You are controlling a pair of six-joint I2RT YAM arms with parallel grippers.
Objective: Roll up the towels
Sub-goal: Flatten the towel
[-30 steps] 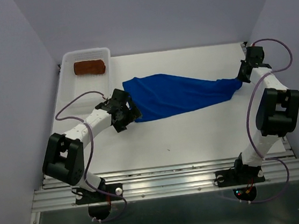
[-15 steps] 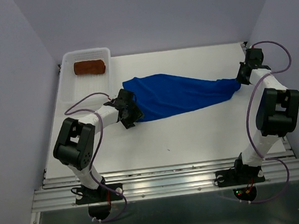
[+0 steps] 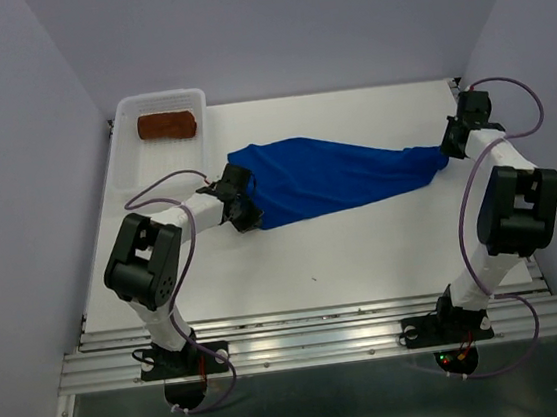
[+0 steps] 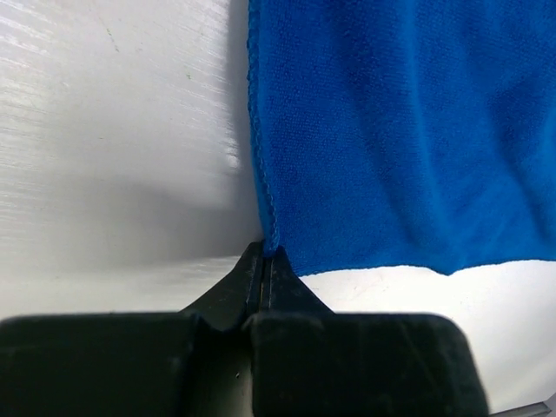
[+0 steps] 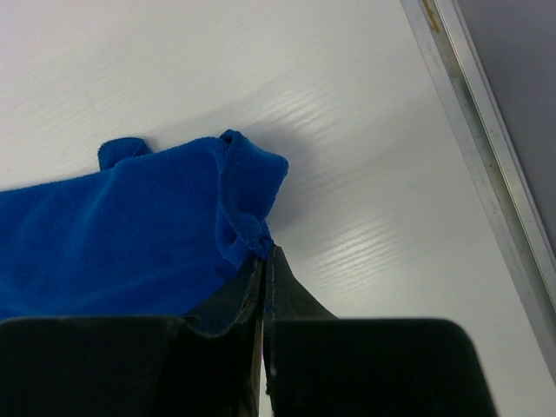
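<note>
Both grippers are seen pressed together on the blue towel (image 3: 340, 176). Left gripper (image 4: 263, 252): jaws closed with no visible gap, and the towel's hemmed corner is pinched at the tips. The cloth is spread ahead and to the right of these jaws, flat on the table (image 4: 104, 130). Right gripper (image 5: 265, 248): jaws closed, a bunched corner clamped at the tips, with the cloth trailing to their left. The brown towel (image 3: 168, 126) is laid in the basket (image 3: 139, 174), well apart from both jaws.
</note>
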